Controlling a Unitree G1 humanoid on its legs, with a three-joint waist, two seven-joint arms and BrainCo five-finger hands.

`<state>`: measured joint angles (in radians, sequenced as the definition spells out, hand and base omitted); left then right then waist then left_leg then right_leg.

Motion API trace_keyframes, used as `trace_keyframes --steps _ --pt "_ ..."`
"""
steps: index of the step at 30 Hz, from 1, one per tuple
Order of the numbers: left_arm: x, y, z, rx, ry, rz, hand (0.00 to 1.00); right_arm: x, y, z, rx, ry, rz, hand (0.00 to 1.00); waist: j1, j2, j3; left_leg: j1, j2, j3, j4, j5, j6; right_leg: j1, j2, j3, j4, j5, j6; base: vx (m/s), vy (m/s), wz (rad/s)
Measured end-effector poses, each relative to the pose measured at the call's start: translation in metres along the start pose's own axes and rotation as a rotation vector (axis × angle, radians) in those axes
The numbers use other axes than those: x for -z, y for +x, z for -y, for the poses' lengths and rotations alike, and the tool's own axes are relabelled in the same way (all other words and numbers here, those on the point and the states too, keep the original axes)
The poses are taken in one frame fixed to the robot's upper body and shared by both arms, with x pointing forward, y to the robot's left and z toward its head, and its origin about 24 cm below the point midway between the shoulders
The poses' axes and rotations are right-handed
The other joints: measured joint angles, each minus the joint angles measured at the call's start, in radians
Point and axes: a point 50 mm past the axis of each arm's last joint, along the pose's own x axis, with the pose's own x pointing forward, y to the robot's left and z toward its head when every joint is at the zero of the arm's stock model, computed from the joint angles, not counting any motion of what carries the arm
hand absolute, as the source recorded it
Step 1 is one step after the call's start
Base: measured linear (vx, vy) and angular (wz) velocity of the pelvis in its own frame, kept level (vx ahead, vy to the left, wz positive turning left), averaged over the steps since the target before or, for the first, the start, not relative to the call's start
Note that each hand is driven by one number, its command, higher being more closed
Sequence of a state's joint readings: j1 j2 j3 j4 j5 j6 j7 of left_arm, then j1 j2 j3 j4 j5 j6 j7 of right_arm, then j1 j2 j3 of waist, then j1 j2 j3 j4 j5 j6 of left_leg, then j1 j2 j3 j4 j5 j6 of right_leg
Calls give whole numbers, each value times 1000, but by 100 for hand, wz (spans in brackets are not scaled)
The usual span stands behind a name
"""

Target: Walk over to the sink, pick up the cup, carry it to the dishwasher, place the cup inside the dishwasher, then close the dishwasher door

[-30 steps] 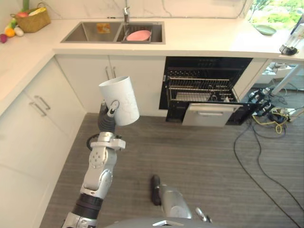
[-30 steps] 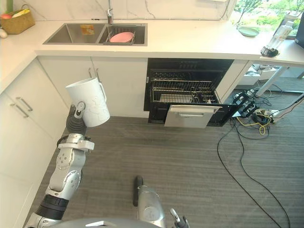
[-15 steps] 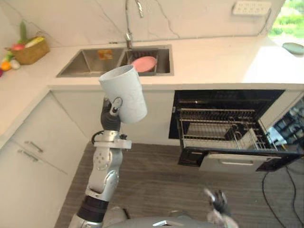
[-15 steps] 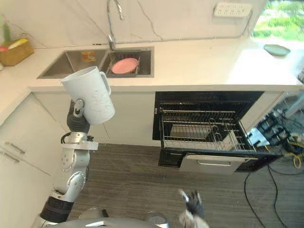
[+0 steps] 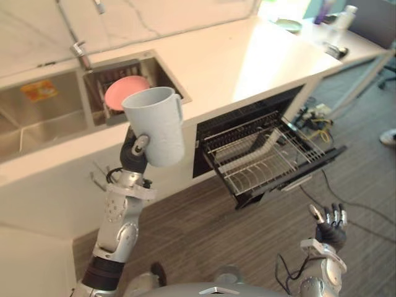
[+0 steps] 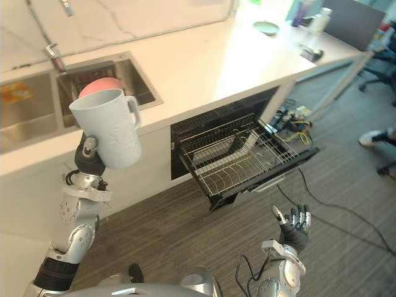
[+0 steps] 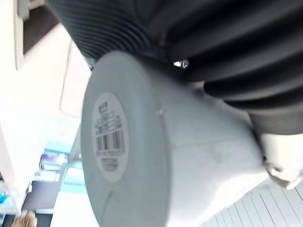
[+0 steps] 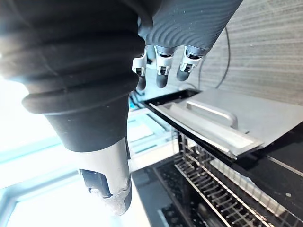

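At the far left we have the sink [image 5: 37, 124] set into the counter [image 5: 247, 55], with a pink plate [image 5: 122, 96] leaning in its right basin. The cup [image 5: 158, 130] is not there. Our left hand [image 5: 132, 158] carries it in front of the sink edge, raised well clear of the counter, mouth up and tipped a little, handle turned away from the wrist. The thumb presses the cup's side and the fingers wrap behind it. The left wrist view shows the cup's base snug against the dark ribbed cover, so we judge the grip firm enough for walking. Holding it high likely keeps it from knocking the counter on the way.

Right of the cup stands the dishwasher [image 5: 247, 120], door down and wire rack [image 5: 266, 154] pulled out, ready to take the cup. At the lower right our right hand [image 5: 329, 224] is empty, fingers straight and spread, pointing up, probably for balance and for the door later.

Against 0.5 s ago, our whole view has swung. The dishwasher now sits nearer the middle and at a slant. The cup's grip looks unchanged, and the right hand has come up higher.
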<state>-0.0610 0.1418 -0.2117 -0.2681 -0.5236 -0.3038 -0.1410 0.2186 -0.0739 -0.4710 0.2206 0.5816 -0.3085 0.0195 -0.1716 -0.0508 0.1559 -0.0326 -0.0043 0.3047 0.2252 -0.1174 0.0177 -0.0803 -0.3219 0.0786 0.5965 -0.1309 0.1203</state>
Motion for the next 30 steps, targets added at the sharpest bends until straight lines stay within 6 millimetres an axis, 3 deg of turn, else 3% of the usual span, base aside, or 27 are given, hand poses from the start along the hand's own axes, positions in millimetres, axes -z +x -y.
trace_keyframes --steps 1,3,5,6,7,9,10,12,17,20,22,23,24,25,26,29,30 --pt "1 1 3 8 -11 1 100 -3 -2 -1 -17 -34 13 0 -14 17 9 41 0 30 -1 -21 14 -32 -24 -49 77 62 -39 111 181 -65" --pt "1 1 1 -12 -12 2 100 -5 -2 -5 -65 -58 21 0 -15 44 19 94 28 100 0 -50 20 -43 -27 -117 82 108 -44 109 190 -114" --pt "-3 0 -7 -48 15 15 100 -6 1 -22 -169 -44 32 0 0 49 19 104 56 139 -4 -54 23 -81 6 -226 35 43 -34 35 65 -128" --pt "-6 0 -11 -68 34 30 100 -10 4 -32 -227 -32 51 0 8 44 27 99 72 145 -5 -63 14 -100 67 -269 -28 -10 -41 -42 -69 -101" --pt "-7 -1 -13 -78 41 36 100 -19 7 -40 -267 -25 91 0 9 38 36 93 86 164 4 -85 10 -103 137 -284 -135 -17 -51 -53 -88 -84" --pt "-4 -3 -11 -76 41 26 100 -34 11 -44 -307 -40 147 0 -9 33 40 83 71 145 27 -118 -16 -93 184 -280 -263 37 -73 -8 -81 -41" --pt "-1 -5 -6 -70 21 21 100 -41 14 -44 -328 -64 163 0 -4 66 42 76 44 58 26 -118 -13 -97 209 -264 -287 49 -76 41 -2 -54" --pt "3 -5 -1 -53 17 6 100 -39 14 -49 -350 -49 150 0 -14 77 40 86 45 48 18 -118 -3 -95 216 -253 -269 50 -89 88 32 -39" --pt "7 -2 10 -37 -14 10 100 -19 -17 -59 -418 -10 36 0 -20 79 39 98 46 4 0 -116 -8 -86 218 -275 -243 19 -101 97 -51 10" --pt "9 -5 10 -58 -14 -3 100 -15 -20 -68 -476 1 23 0 -7 82 36 118 39 -11 4 -154 -23 -83 202 -287 -172 -52 -104 40 -33 18" --pt "12 -13 7 -98 -6 -27 100 -21 -20 -70 -494 -12 39 0 -2 118 11 114 50 -27 23 -182 -45 -79 204 -299 -141 -114 -108 147 -79 29" --pt "14 -17 6 -113 -6 -40 100 -23 -20 -71 -499 -15 44 0 0 121 7 110 60 -26 52 -186 -62 -73 201 -300 -147 -127 -107 283 -81 40" --pt "16 -22 4 -130 -3 -59 100 -24 -19 -72 -503 -15 46 0 1 152 -2 50 100 -38 222 -207 -79 -54 213 -319 -143 -152 -114 312 -115 32" --pt "19 -26 2 -156 -7 -76 100 -23 -18 -73 -510 -19 38 0 13 136 9 -59 144 -54 490 -163 -86 -19 214 -322 -140 -168 -125 351 -141 18" --pt "21 -33 1 -185 -13 -91 100 -25 -19 -76 -525 -20 44 0 36 142 11 -130 178 -70 662 -145 -117 36 220 -328 -156 -171 -118 247 -103 -9" --pt "22 -38 2 -178 -13 -103 100 -36 -18 -84 -556 -9 102 0 60 142 11 -178 185 -82 639 -177 -114 120 219 -318 -210 -177 -112 338 -23 -30" --pt "20 -38 2 -162 -1 -96 100 -41 -15 -89 -573 -6 124 0 68 135 12 -187 157 -79 493 -178 -101 135 202 -296 -229 -175 -108 358 61 -41"
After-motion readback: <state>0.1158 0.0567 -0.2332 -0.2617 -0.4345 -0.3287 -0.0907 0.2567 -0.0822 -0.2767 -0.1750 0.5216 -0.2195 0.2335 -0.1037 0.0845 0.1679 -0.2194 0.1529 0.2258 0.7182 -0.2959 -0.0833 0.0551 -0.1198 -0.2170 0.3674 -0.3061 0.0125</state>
